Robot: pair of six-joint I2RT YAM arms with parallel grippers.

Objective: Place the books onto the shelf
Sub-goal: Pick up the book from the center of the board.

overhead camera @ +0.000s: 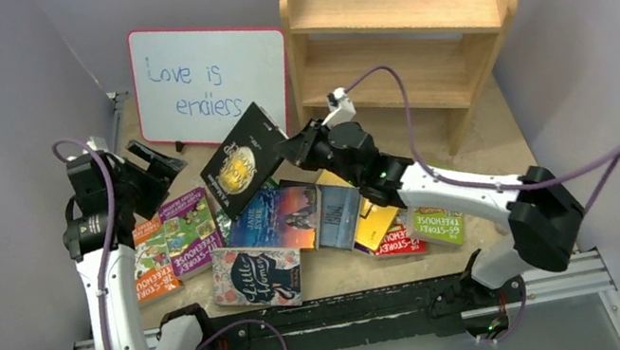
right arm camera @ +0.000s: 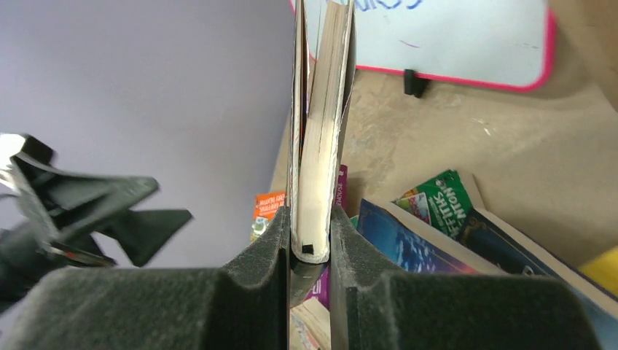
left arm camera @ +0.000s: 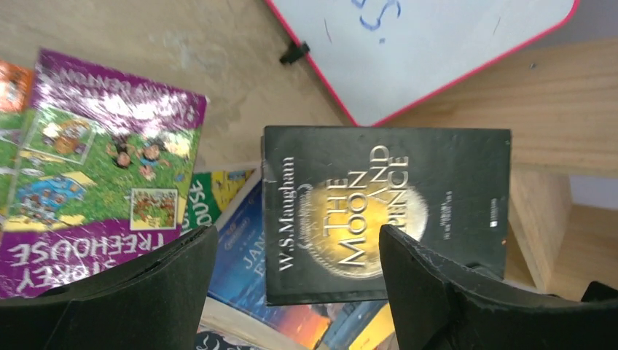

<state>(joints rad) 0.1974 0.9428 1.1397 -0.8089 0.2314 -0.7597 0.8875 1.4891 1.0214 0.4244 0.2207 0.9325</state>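
Observation:
My right gripper (overhead camera: 287,148) (right arm camera: 306,219) is shut on a black book (overhead camera: 239,163) (left arm camera: 386,211) (right arm camera: 321,146) with a gold moon on its cover. It holds the book by one edge, raised and tilted above the pile. The other books lie flat on the table: a purple one (overhead camera: 191,230) (left arm camera: 95,168), a blue one (overhead camera: 273,218), the floral "Little Women" (overhead camera: 257,276), a yellow one (overhead camera: 377,221) and a green one (overhead camera: 438,225). The wooden shelf (overhead camera: 398,15) stands at the back right, both tiers bare. My left gripper (overhead camera: 151,160) (left arm camera: 297,237) hangs open to the left of the black book, holding nothing.
A pink-edged whiteboard (overhead camera: 208,82) (right arm camera: 452,36) leans against the back wall, left of the shelf. Grey walls close in on both sides. An orange book (overhead camera: 148,232) lies under my left arm.

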